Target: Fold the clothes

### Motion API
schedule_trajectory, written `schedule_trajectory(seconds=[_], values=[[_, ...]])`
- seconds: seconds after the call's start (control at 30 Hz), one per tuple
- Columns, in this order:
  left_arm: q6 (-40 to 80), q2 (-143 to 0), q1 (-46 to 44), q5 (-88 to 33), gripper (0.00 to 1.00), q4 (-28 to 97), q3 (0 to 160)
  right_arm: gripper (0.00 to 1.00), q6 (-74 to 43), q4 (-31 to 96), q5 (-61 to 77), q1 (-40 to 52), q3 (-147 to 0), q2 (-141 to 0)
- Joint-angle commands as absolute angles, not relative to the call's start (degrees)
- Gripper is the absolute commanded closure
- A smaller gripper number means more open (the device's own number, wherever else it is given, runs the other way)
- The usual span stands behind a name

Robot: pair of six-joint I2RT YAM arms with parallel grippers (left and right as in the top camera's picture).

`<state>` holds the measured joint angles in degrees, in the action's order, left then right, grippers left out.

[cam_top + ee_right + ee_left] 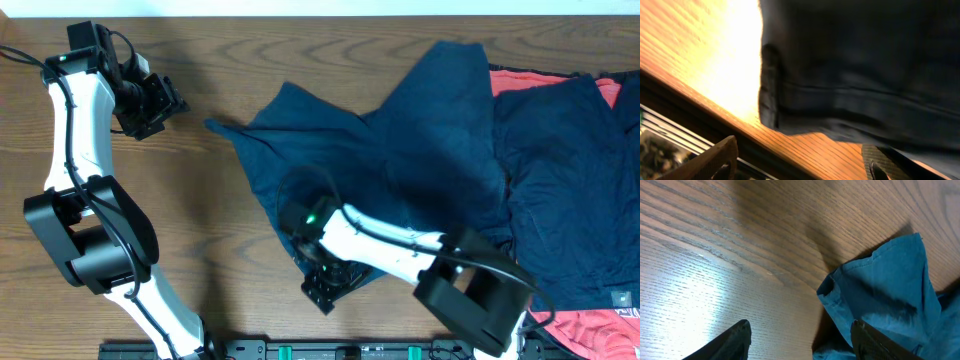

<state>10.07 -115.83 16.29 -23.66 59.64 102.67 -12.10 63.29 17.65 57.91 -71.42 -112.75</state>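
Right pincer [325,290] is hovering low over the near edge of the desk [240,50], its two dark fingers [715,160] spreading wide with nothing clamped between them. In the right wrist view bare wood is showing through the gap. A stitched hem [771,85] of the navy garment [390,150] is lying just beyond the fingertips, and the cloth is overlapping the tip of one finger.

That garment is sprawling limp across the middle of the desk. It is a soft, matte, dark blue sheet, creasing into broad folds, with one pointed corner reaching out toward the left arm. A second navy garment [570,190] is lying flatter at the right side, its edge overlapping the first. It is covering most of a coral-red garment [590,335], whose bright edges are peeking out above and below it.

Left pincer [165,105] is hanging over bare wood at the far left, well apart from the cloth in the overhead view. Its fingers are also standing wide apart and holding nothing. Its wrist camera is showing the crumpled blue corner lying near one fingertip [880,342], though whether they are touching cannot be told.

The desk is showing warm brown wood with bold, wavy grain, and light is glaring off it in both wrist views.
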Motion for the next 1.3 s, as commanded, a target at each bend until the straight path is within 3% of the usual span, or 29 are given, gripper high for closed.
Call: schedule_trajectory(seconds=[0.0, 0.33, 0.57, 0.83, 1.27], values=[[8.82, -116.03, 16.43, -24.01, 0.34, 59.96, 102.45, 0.21, -7.99, 63.44, 20.56, 59.31, -71.99, -114.26], [8.86, -116.03, 16.43, -24.01, 0.34, 59.94, 102.45, 0.27, -2.26, 63.57, 20.99, 59.33, -73.25, -114.39], [8.86, -116.03, 16.43, -24.03, 0.34, 59.94, 102.45, 0.27, 7.35, 71.02, 19.33, 60.14, -83.05, -114.39], [8.84, -116.03, 16.43, -24.03, 0.34, 59.96, 102.45, 0.12, 7.66, 71.05, 15.44, 62.04, -85.86, -114.98], [8.82, -116.03, 16.43, -24.03, 0.34, 60.4, 102.45, 0.13, 11.42, 69.43, 15.88, 63.46, -81.08, -120.16]])
